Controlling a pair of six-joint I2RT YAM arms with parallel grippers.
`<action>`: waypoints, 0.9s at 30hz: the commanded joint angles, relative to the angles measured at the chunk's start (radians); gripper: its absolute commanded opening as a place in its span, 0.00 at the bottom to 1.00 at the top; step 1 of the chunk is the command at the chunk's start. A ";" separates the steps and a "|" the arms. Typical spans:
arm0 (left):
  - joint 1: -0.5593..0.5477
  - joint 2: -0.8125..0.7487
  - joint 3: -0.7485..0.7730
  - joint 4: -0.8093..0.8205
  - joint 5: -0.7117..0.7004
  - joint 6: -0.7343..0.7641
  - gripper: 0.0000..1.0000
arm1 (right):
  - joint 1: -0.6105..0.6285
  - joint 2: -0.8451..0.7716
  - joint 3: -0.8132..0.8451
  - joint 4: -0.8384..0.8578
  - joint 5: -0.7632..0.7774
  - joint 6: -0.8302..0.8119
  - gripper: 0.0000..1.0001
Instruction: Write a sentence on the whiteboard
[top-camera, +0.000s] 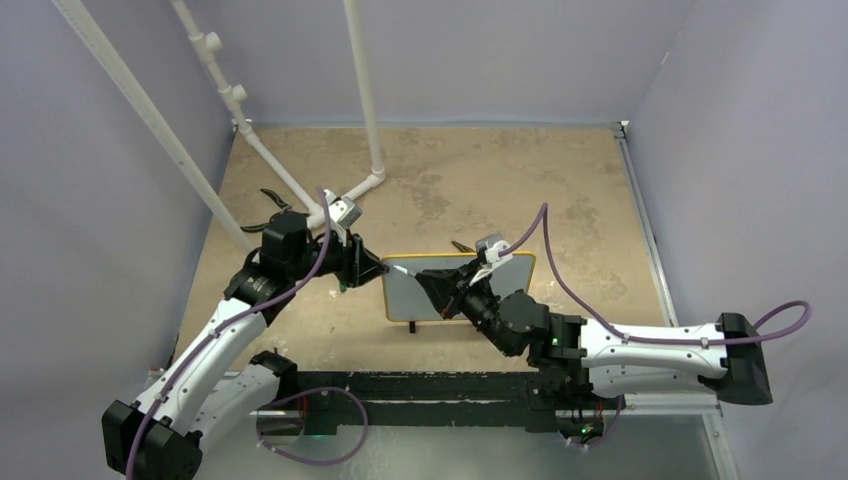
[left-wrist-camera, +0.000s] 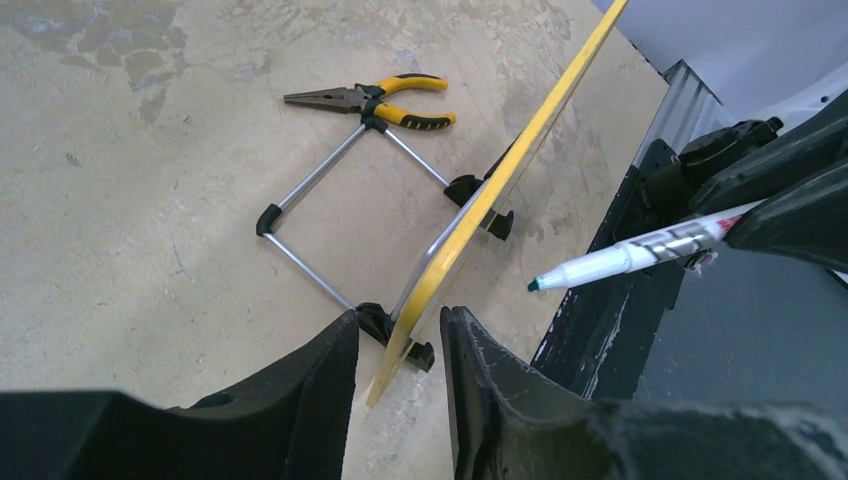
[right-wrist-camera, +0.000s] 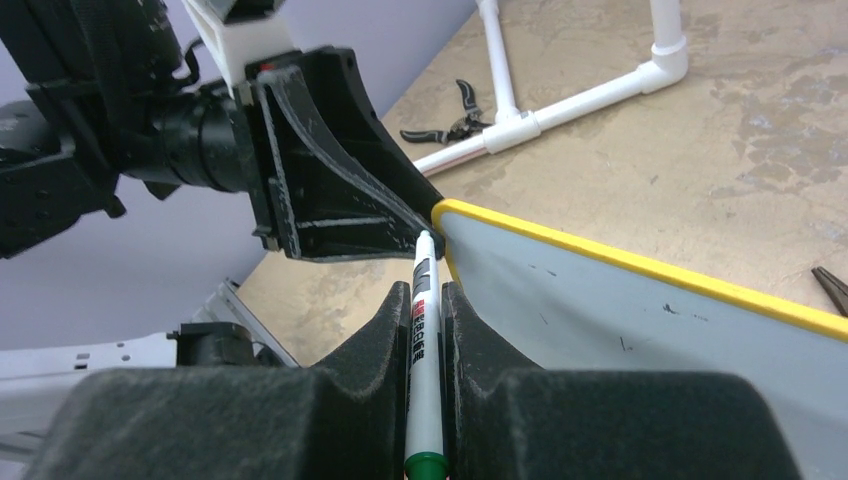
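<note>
The whiteboard, white with a thin yellow frame, stands upright on a wire stand at the table's middle. Its face shows only a few small dark specks; the sentence is out of view. My left gripper straddles the board's yellow edge at its left corner, open, with a small gap on each side. My right gripper is shut on a white marker with a green end. The marker's green tip hangs uncapped just off the board's upper left corner, next to the left fingers.
Yellow-handled pliers lie behind the board by its wire stand. Black cutters lie at the back left beside a white PVC pipe frame. A black rail runs along the near edge.
</note>
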 joint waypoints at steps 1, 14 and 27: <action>0.001 0.000 -0.006 0.063 0.032 0.014 0.34 | 0.013 0.014 -0.022 0.015 0.052 0.037 0.00; 0.001 0.019 -0.010 0.076 0.041 0.014 0.27 | 0.030 0.040 -0.037 0.033 0.143 0.046 0.00; 0.001 0.020 -0.014 0.076 0.034 0.016 0.19 | 0.034 0.043 -0.047 0.065 0.168 0.036 0.00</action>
